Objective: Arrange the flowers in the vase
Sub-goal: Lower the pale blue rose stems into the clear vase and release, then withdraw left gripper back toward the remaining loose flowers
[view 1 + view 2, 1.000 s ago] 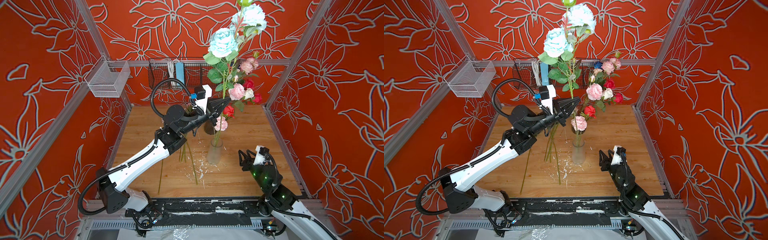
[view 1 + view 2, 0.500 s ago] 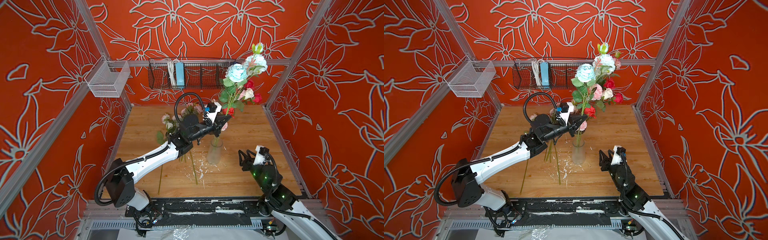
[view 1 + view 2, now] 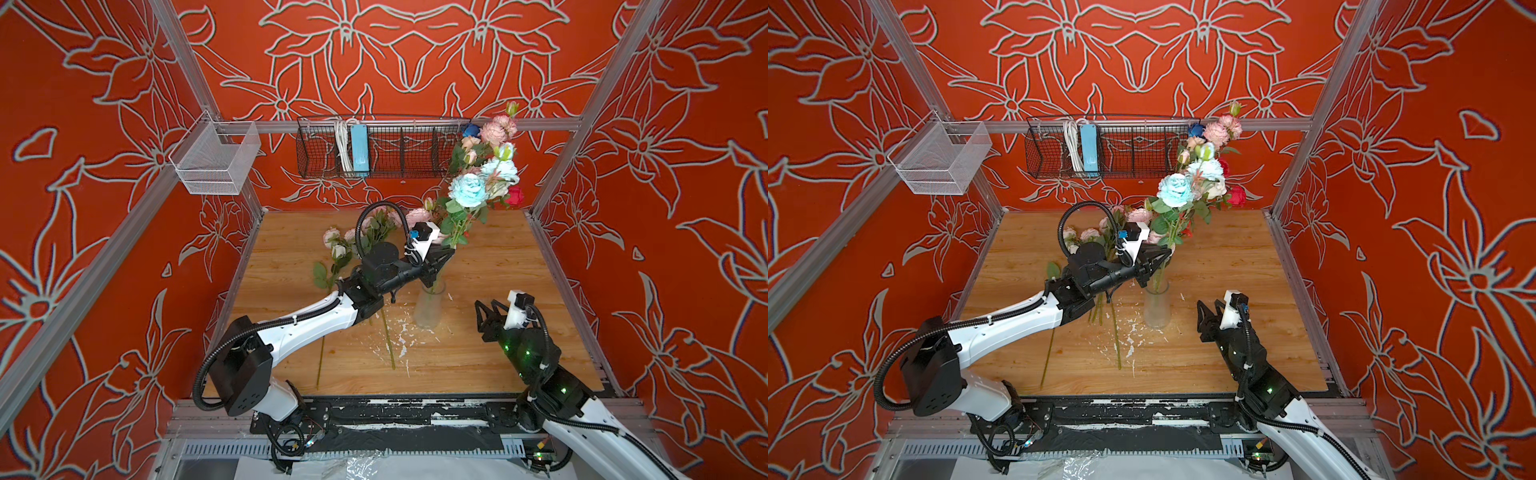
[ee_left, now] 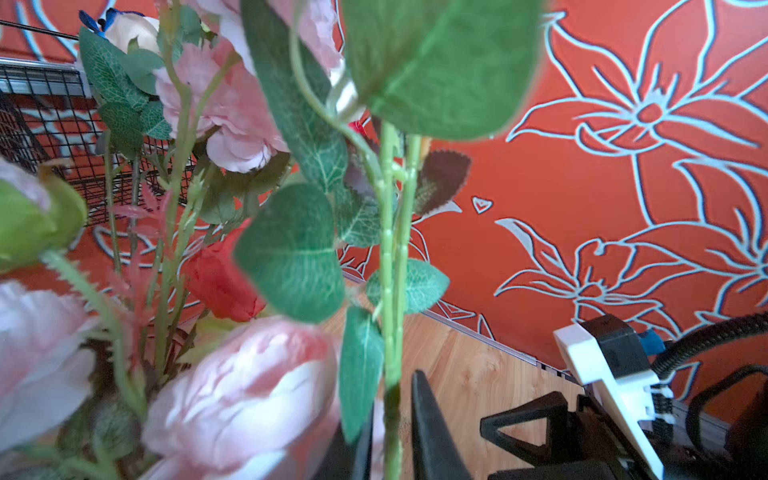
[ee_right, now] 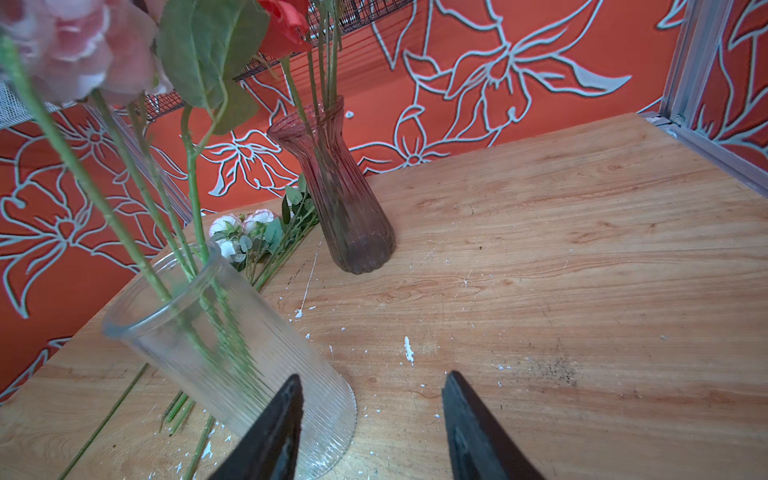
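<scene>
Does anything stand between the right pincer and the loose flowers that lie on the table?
Yes. In both top views the clear vase, with stems in it, stands between the right pincer and the loose flowers on the table. The left arm also stretches over them.

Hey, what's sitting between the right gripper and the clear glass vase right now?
Only bare wooden table with a few white flecks, as both top views show. The open right gripper stands apart from the clear vase.
</scene>
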You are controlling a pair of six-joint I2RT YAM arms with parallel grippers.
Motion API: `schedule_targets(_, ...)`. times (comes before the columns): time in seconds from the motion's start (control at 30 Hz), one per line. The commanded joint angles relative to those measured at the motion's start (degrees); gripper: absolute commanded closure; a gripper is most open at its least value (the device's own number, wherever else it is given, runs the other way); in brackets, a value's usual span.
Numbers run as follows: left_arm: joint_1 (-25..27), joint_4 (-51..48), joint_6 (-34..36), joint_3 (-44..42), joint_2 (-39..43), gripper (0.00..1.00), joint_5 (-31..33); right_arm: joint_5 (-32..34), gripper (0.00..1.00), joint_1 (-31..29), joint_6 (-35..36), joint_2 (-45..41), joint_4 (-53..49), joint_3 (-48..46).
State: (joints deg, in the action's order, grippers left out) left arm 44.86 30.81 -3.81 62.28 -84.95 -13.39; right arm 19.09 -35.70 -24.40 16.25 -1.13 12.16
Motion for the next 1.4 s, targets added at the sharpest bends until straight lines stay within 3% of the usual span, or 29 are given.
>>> schedule_targets(0.0,0.31,2.1,0.26,-0.06,2.88,0.79,0.87,0.51,0.44,0.31,0.41,-0.36,1.04,0.91)
schedule_targets(0.57,0.31,2.19,-0.74,-5.1,8.61,0.79,4.34,-0.46,0.44,0.32,0.58,0.28,1.21,1.18)
schedule_targets(0.73,0.23,-7.27,-1.99,-5.74,16.93,0.79,6.33,-0.2,0.44,0.37,0.42,0.02,0.94,1.16)
schedule_targets(0.83,0.22,-13.35,-3.44,-8.98,24.04,0.73,13.63,-0.04,0.44,0.34,0.23,0.29,0.77,1.29)
schedule_targets(0.93,-0.38,-17.34,-7.34,-15.11,29.87,0.56,27.96,-0.35,0.44,0.3,-0.02,1.0,1.02,1.37)
schedule_targets(1.0,-3.5,-24.64,-14.66,-17.3,31.07,0.43,35.82,-0.46,0.44,0.35,-0.23,1.69,1.17,1.46)
schedule_targets(1.03,-6.49,-28.91,-19.11,-17.33,30.8,0.41,36.14,-0.46,0.44,0.34,-0.21,2.18,1.21,1.54)
schedule_targets(1.1,-15.69,-37.61,-30.03,-17.41,28.97,0.38,30.69,-0.72,0.44,0.29,-0.38,2.86,1.39,1.63)
schedule_targets(1.2,-26.43,-38.97,-36.93,-19.15,21.75,0.37,19.1,-0.86,0.44,0.3,-0.38,3.77,1.26,2.02)
schedule_targets(1.37,-29.39,-39.03,-36.46,-13.88,6.56,0.4,11.47,-0.43,0.44,0.31,-0.22,4.17,0.56,2.47)
